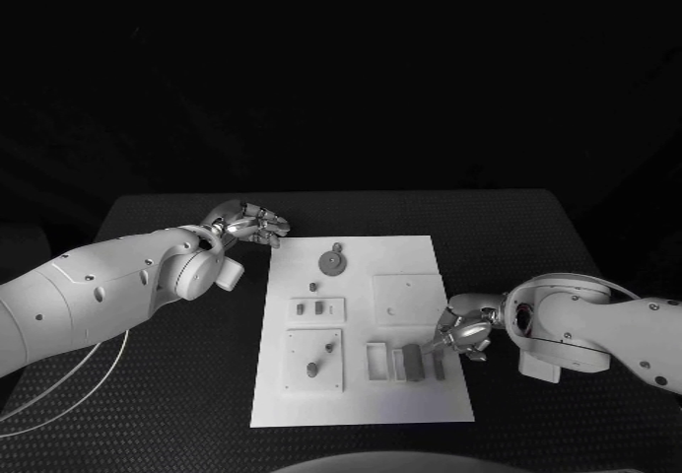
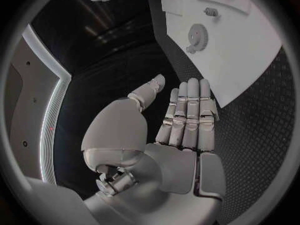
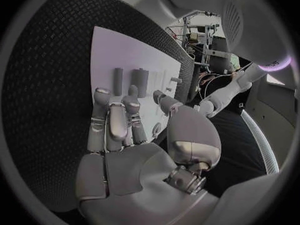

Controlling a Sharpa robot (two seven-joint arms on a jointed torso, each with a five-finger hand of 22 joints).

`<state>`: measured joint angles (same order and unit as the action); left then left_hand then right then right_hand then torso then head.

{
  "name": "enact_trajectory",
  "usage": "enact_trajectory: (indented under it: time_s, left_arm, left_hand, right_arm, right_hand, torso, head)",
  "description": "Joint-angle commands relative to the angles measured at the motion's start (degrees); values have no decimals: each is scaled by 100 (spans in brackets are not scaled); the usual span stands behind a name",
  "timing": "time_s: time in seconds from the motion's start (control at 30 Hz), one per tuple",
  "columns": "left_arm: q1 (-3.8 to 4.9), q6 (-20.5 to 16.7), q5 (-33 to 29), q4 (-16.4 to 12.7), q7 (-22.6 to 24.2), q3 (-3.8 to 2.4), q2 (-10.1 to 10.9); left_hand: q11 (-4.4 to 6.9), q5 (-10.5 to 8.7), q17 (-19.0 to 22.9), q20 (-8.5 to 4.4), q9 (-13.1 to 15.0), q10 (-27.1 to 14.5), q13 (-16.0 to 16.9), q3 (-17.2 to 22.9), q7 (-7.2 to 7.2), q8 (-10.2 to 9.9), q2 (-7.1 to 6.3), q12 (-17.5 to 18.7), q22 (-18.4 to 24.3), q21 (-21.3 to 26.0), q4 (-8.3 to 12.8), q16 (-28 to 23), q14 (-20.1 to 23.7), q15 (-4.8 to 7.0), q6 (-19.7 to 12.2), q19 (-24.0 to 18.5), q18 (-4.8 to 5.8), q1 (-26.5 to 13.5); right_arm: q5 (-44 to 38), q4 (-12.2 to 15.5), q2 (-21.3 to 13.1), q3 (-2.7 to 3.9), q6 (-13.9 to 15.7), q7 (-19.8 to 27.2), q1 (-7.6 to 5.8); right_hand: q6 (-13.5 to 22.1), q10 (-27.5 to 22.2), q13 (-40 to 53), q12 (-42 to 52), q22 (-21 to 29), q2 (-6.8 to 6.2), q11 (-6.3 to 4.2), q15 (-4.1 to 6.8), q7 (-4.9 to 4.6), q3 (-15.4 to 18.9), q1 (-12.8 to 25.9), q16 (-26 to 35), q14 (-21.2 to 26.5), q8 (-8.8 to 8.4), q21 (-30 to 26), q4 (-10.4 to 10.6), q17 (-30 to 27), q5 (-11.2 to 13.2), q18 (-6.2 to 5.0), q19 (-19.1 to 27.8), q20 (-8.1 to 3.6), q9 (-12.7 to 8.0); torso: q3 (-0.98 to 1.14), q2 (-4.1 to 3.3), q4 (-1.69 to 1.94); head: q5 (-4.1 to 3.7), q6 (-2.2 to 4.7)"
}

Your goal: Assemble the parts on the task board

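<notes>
Hands [image 1: 250, 223] [image 1: 465, 335] flank task board [image 1: 412, 246], fingers partly bent, holding nothing.

I work in what looks like a robotics lab: a black textured rubber-like table mat [image 1: 170, 394] under a flat white task board [image 1: 412, 251], and cluttered equipment racks with cables [image 3: 203, 37] behind me.

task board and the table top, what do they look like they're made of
Task board: smooth, matte white, flat with raised blocks and recesses; probably plastic, though painted metal can't be ruled out.
Table: black top with a fine bumpy diamond weave, plain in the right wrist view; looks like a rubber or textured foam mat.
</notes>
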<state>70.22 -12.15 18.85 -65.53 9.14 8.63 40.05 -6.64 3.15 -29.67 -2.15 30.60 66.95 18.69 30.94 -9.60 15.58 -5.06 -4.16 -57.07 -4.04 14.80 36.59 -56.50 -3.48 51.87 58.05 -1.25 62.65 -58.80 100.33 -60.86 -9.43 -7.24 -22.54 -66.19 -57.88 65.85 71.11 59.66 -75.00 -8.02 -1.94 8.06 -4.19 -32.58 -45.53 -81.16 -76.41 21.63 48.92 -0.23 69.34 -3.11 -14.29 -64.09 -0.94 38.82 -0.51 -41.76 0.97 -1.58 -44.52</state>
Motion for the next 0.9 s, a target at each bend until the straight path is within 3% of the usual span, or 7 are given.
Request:
enact_trajectory:
  time_s: [0.03,0.3,0.47,0.7,0.9]
  left_arm:
    - [-5,83,-47,-14,46,1,-9]
    - [-7,89,-48,-19,46,4,4]
    - [-7,97,-48,-34,42,4,1]
    - [-7,105,-49,-43,39,4,5]
    - [-7,100,-49,-49,35,4,22]
  left_hand:
    - [-16,-8,-6,2,-8,1,8,-31,20,37,-5,13,9,5,7,-21,-27,-5,4,24,-11,-46]
    - [-16,-8,-12,2,-10,-1,7,-33,20,37,-5,15,11,6,4,-26,-27,-5,3,23,-11,-51]
    - [-17,-8,-15,2,-11,-2,7,-35,20,37,-5,15,11,6,2,-30,-27,-5,2,22,-11,-53]
    - [-17,-8,-20,2,-12,-4,7,-36,19,36,-5,16,12,6,-1,-34,-27,-6,0,22,-11,-58]
    - [-18,-8,-24,2,-13,-6,6,-37,19,36,-5,17,13,7,-3,-38,-27,-6,-2,21,-11,-60]
  right_arm:
    - [94,35,-9,-10,-212,-239,0]
    - [-8,102,68,-37,-21,-205,1]
    - [-283,69,145,-58,51,-266,2]
    - [-301,20,319,-170,60,-278,29]
    - [-292,-57,398,-204,73,-308,61]
  right_hand:
    - [-45,11,7,30,-120,15,-21,1,5,10,70,-41,-50,-13,37,25,5,21,-71,-7,-37,9]
    - [-47,17,6,45,-119,0,-25,5,7,-7,129,-63,-57,-44,51,31,2,21,-71,-2,-50,16]
    - [121,-13,-9,47,-112,-138,39,-47,-59,-101,221,-55,13,-249,68,41,-103,23,-71,32,-60,-60]
    - [262,-57,-20,51,-110,-254,112,-118,-139,-219,275,-50,89,-434,79,94,-201,21,-71,65,-43,-155]
    - [281,-70,-25,54,-110,-299,130,-137,-157,-253,292,-48,118,-478,84,116,-237,20,-70,75,-36,-182]
  torso:
    - [2,-6,5]
    - [-1,-16,3]
    - [-4,-17,7]
    - [-4,-15,6]
    - [-4,-14,7]
  head:
    - [-28,1]
    - [-17,-20]
    - [-19,-43]
    - [-5,-70]
    - [-3,-83]
